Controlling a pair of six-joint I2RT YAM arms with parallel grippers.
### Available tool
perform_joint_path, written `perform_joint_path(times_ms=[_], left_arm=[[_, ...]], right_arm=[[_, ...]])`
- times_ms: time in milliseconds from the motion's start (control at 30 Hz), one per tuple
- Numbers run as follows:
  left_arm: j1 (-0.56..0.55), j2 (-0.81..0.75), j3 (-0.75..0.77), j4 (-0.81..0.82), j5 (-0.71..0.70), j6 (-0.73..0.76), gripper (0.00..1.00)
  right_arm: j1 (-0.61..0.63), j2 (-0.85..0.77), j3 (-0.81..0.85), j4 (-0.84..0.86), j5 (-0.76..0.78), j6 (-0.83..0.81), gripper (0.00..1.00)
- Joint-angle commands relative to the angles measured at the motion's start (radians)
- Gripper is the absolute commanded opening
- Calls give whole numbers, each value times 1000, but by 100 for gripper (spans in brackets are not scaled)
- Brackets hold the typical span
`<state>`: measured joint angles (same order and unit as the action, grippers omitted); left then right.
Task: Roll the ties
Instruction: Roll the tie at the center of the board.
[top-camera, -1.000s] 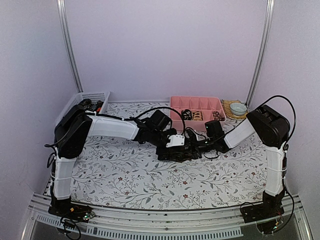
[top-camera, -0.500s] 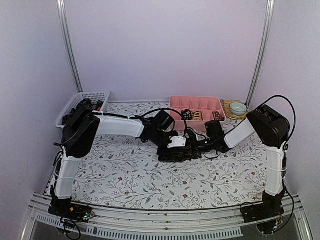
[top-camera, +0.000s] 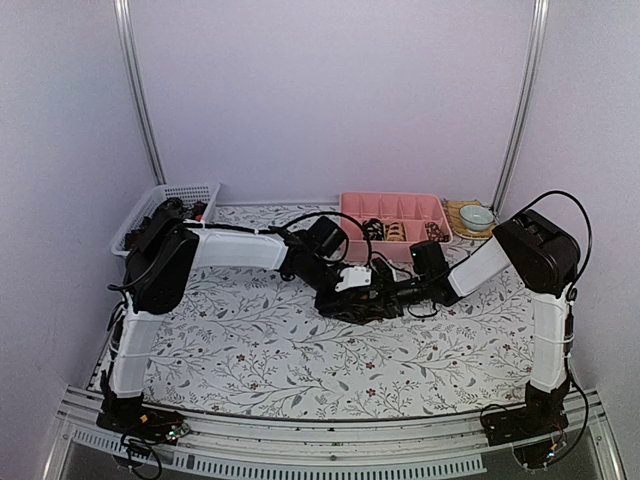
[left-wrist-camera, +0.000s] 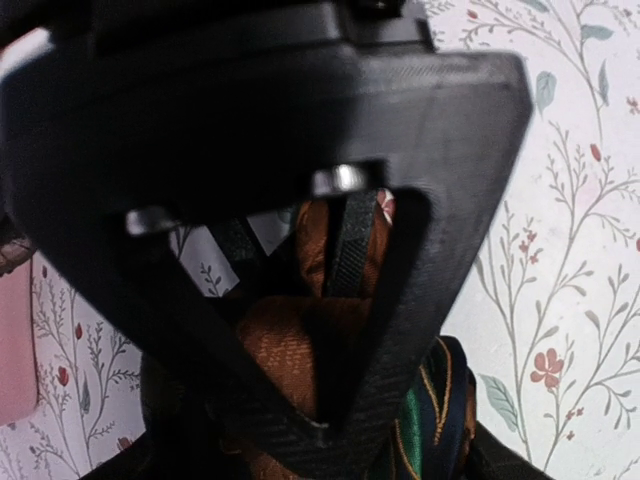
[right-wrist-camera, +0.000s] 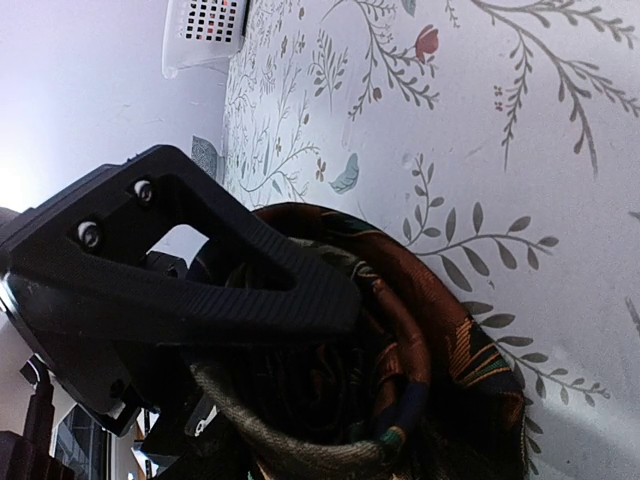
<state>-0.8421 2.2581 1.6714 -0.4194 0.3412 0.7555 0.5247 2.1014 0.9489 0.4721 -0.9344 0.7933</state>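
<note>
Tie (right-wrist-camera: 400, 340): wound into a loose coil at the middle of the flowered tablecloth (top-camera: 250, 340), where the two arms meet.
Colours: brown and orange bands, an olive inner band, and a dark blue-green stripe with gold lines.
Lie of the coil: its bands curve around the tip of the right finger (right-wrist-camera: 230, 280). The coil rests on the cloth. Which way the tie's ends point cannot be told.
Left gripper (top-camera: 350, 300): low over the coil from the left. Its black finger (left-wrist-camera: 440, 150) fills most of the left wrist view, with orange fabric showing through the finger's triangular opening. Whether the fingers are spread or clamped cannot be told.
Right gripper (top-camera: 388, 293): reaches in from the right, its finger lying against the coil. A real grip cannot be told.
In the way: from above, both grippers and their black cables hide nearly all of the coil.
Pink tray (top-camera: 392, 197): behind the grippers at the back of the table, with rolled ties (top-camera: 385, 230) in its compartments.
White basket (top-camera: 185, 192): at the back left corner, well apart from the coil.
Bowl (top-camera: 477, 215): just beside the tray's right end.
</note>
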Motion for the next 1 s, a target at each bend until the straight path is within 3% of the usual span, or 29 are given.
perform_joint_path(times_ms=[0, 167, 267, 567, 833, 967], left_arm=[[14, 18, 46, -28, -11, -41, 64], [14, 15, 47, -21, -62, -98, 46], [10, 4, 31, -9, -111, -145, 42], [6, -80, -95, 81, -154, -248, 49], [-5, -135, -180, 139, -100, -261, 56], [-8, -124, -170, 138, -170, -290, 57]], right_arm=[[11, 73, -53, -154, 73, -14, 51], [11, 75, -53, -148, 66, -13, 52], [12, 77, -61, -125, 46, 0, 52], [15, 70, -71, -122, 42, 8, 56], [15, 63, -85, -40, -3, 58, 56], [15, 36, -98, -15, -11, 78, 54]])
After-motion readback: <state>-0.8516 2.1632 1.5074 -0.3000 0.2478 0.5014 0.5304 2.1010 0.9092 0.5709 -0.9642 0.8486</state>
